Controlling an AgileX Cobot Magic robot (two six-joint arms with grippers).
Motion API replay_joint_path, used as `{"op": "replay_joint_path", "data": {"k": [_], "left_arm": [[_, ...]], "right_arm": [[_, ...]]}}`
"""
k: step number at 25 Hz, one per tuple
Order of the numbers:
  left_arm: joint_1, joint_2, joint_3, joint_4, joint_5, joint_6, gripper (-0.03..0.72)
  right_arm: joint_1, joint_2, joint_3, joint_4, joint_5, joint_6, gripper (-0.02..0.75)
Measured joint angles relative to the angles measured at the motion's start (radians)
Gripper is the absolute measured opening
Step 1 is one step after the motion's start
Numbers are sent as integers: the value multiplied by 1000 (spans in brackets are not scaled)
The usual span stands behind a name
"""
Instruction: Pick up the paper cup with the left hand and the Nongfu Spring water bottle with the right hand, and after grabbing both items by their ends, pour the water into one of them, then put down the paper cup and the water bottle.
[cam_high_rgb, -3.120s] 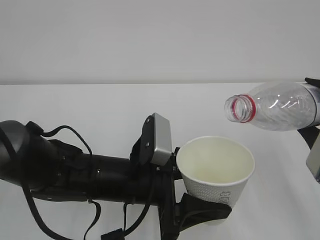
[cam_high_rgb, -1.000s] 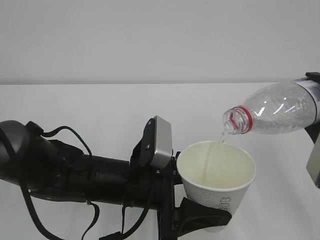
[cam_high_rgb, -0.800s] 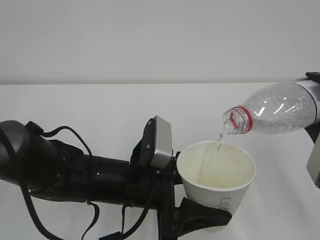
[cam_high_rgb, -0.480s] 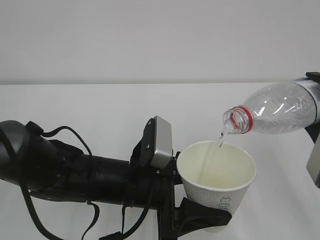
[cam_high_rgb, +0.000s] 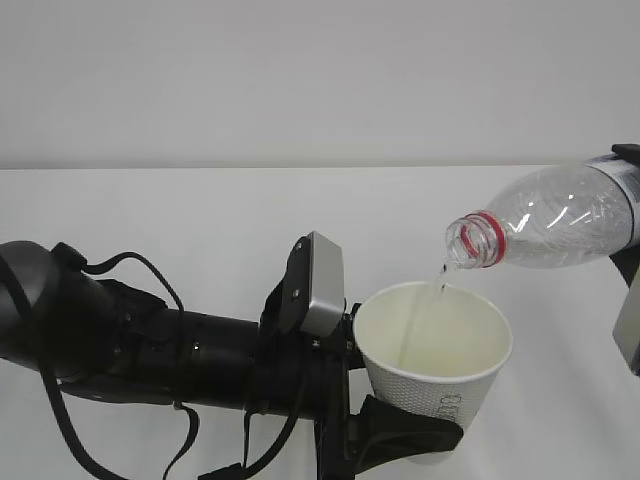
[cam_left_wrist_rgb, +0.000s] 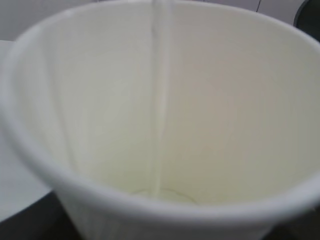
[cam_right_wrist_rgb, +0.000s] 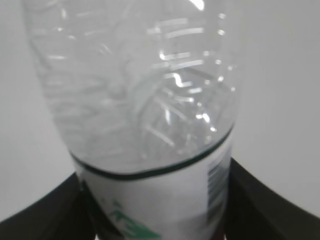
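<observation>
With the paper cup (cam_high_rgb: 433, 358) clamped in the left end effector (cam_high_rgb: 405, 432) above the tabletop's (cam_high_rgb: 200, 215) near edge and the Nongfu Spring water bottle (cam_high_rgb: 545, 222) gripped by the right end effector (cam_right_wrist_rgb: 155, 210), the water (cam_high_rgb: 437, 278) is best kept a thin stream centred inside the rim.

Tilted clear water bottle (cam_high_rgb: 545, 225) trickling water (cam_high_rgb: 437, 279) into upright white paper cup (cam_high_rgb: 432, 352)

One camera stands off in front of me, a bit above the table (cam_high_rgb: 200, 210), looking down at a slant toward the far wall. It sees my left arm (cam_high_rgb: 150, 345), the cup (cam_high_rgb: 432, 350) and the bottle (cam_high_rgb: 545, 230). The camera on my left wrist is very near the cup (cam_left_wrist_rgb: 160, 125) and looks down into it. The camera on my right wrist sits close by the bottle (cam_right_wrist_rgb: 140, 100), looking along it toward its neck.
</observation>
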Motion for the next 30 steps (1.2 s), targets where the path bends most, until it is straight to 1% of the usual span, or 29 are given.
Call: {"op": "replay_joint_path", "data": {"k": [30], "left_arm": [[0, 0, 0, 0, 0, 0, 537]], "right_arm": [[0, 0, 0, 0, -10, -4, 486]]}}
